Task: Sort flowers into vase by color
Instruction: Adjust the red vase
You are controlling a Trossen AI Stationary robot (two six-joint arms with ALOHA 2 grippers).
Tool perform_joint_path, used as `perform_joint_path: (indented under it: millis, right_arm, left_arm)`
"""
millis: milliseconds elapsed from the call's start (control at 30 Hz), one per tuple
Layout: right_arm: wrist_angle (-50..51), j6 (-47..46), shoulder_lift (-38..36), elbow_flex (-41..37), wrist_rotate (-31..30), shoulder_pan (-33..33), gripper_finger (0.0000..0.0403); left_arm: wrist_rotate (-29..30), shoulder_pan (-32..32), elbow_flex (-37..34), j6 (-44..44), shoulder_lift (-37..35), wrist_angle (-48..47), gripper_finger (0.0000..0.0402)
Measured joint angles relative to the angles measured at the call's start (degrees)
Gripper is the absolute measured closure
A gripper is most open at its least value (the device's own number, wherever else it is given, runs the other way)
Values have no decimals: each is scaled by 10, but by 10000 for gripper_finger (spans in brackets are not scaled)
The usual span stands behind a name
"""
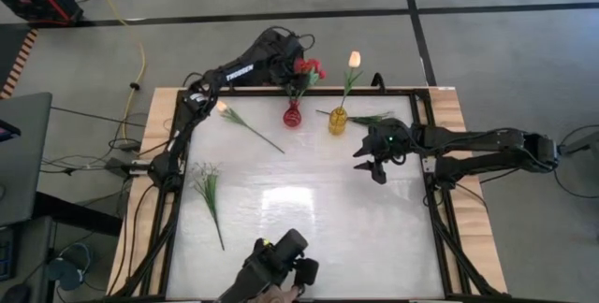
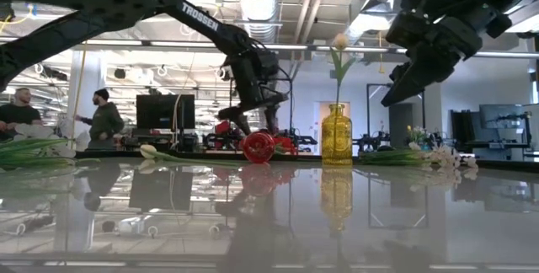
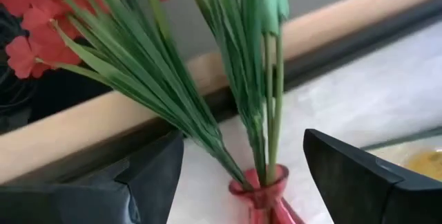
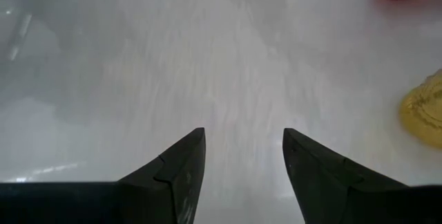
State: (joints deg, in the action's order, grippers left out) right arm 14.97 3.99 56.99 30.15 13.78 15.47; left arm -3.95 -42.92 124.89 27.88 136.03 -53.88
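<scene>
**Above the red vase, left jaws spread wide**

At upper centre of the high view, the left gripper (image 3: 238, 162) hangs over the red vase (image 1: 293, 115), jaws wide, gripping nothing; red blossoms (image 1: 310, 68) stand inside. Right gripper (image 1: 374, 160), part open and empty, hovers right of centre. 1 pale tulip (image 1: 354, 59) stands in the yellow vase (image 1: 338, 121); another pale tulip (image 1: 225, 108) and a white sprig (image 1: 208, 183) lie at left.

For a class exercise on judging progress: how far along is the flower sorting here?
Done: red flowers stand in the red vase, and one pale tulip in the yellow vase. In hand: nothing; the left gripper is open around the red stems, and the right gripper hovers empty. Left: a pale tulip and two white sprigs lying on the table.
</scene>
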Motion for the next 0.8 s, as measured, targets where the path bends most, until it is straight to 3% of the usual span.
perform_joint_path:
  millis: [800]
  right_arm:
    - [29,21,0,0,3,-1,212]
  left_arm:
    - [32,31,5,46,31,3,113]
